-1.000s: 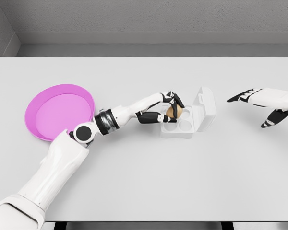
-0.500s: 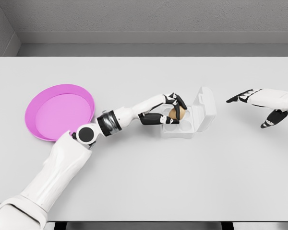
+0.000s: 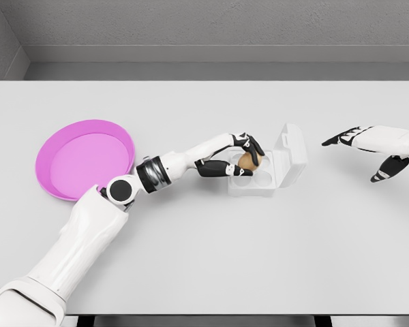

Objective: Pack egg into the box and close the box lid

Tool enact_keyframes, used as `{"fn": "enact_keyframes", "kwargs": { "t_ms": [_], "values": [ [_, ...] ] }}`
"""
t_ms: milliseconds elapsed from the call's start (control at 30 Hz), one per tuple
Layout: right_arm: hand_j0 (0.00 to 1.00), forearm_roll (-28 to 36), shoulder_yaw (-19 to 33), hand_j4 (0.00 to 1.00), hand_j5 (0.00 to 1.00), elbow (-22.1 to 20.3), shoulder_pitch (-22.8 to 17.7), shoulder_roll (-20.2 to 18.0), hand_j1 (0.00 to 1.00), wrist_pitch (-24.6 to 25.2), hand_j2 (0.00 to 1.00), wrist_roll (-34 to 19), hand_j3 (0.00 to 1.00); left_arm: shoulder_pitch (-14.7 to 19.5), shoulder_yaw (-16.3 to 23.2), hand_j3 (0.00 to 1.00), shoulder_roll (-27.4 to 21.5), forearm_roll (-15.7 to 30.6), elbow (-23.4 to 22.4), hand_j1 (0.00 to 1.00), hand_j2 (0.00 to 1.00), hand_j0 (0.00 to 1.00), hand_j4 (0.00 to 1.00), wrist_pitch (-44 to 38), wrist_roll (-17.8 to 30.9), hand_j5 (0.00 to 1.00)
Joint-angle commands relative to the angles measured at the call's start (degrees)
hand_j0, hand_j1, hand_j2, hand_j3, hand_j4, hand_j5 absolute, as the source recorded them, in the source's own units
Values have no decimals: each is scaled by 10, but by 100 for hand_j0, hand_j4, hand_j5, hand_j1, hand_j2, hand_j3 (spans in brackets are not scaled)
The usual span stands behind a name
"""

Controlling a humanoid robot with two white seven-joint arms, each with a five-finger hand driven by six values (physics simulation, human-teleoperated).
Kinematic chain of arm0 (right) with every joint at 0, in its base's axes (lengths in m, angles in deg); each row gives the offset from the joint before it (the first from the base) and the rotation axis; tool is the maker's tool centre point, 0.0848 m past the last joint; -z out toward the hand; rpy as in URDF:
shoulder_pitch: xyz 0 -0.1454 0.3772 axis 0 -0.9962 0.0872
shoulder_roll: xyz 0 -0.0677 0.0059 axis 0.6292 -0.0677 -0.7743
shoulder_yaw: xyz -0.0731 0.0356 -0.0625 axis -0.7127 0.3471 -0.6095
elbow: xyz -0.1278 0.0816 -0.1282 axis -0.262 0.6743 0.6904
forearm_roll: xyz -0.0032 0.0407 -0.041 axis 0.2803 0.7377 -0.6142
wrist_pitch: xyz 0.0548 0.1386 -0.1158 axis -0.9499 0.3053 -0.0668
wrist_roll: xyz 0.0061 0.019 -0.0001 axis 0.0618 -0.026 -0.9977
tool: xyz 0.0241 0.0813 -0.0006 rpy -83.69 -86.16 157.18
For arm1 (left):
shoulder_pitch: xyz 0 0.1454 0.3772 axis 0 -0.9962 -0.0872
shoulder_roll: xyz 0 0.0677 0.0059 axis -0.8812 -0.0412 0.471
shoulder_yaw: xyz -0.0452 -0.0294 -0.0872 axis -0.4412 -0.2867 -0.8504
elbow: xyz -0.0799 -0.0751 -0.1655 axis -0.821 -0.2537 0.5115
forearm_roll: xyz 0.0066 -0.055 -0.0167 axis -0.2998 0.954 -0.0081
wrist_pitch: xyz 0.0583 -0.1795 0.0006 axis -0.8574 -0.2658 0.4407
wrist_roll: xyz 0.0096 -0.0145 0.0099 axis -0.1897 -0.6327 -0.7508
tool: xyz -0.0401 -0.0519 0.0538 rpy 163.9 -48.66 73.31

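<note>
A white egg box [image 3: 264, 180] stands open at the table's middle, its lid [image 3: 291, 154] tilted up on the right side. My left hand [image 3: 243, 161] reaches over the box's back left cup, fingers curled around a brown egg [image 3: 247, 161] that sits low at the cup. The two front cups show hollow. My right hand [image 3: 368, 151] hovers to the right of the box, well apart from it, fingers spread and holding nothing.
A pink plate [image 3: 84, 158] lies at the left, beside my left elbow. The grey table [image 3: 259, 252] stretches wide in front of the box and between the box and my right hand.
The left hand with the egg has dipped slightly into the back left cup. The box, its lid and the right hand have stayed where they were.
</note>
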Motion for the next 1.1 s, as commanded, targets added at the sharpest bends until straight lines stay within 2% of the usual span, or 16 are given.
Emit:
{"fn": "enact_keyframes", "kwargs": {
  "t_ms": [0,333,467,600,833,933,1067],
  "values": [
    [100,3,0,100,100,0,0,-1,100,1,100,0,100,1,-1,43,0,4,0,43,43,43,43,-1,-1,43],
    [100,3,0,100,100,0,0,-1,100,1,100,0,100,0,-1,49,1,6,1,49,49,49,49,-1,-2,49],
    [100,3,1,100,100,-1,0,-1,100,1,100,0,100,0,-1,59,1,6,1,59,59,59,59,-1,-2,59],
    [100,3,0,100,100,-1,0,-1,100,1,100,0,100,0,-1,64,1,6,1,64,64,64,64,-1,-3,64],
    [100,3,1,100,100,0,0,-1,100,1,100,0,100,0,-1,68,-2,6,1,68,68,68,68,-1,-4,68],
    [100,3,1,100,100,0,0,-1,100,1,100,0,100,0,-1,74,-2,6,1,74,74,74,74,-1,-5,74],
    [100,3,1,100,100,0,0,-1,100,1,100,0,100,0,-6,74,-2,4,1,74,74,74,74,-1,-5,74]
  ]
}}
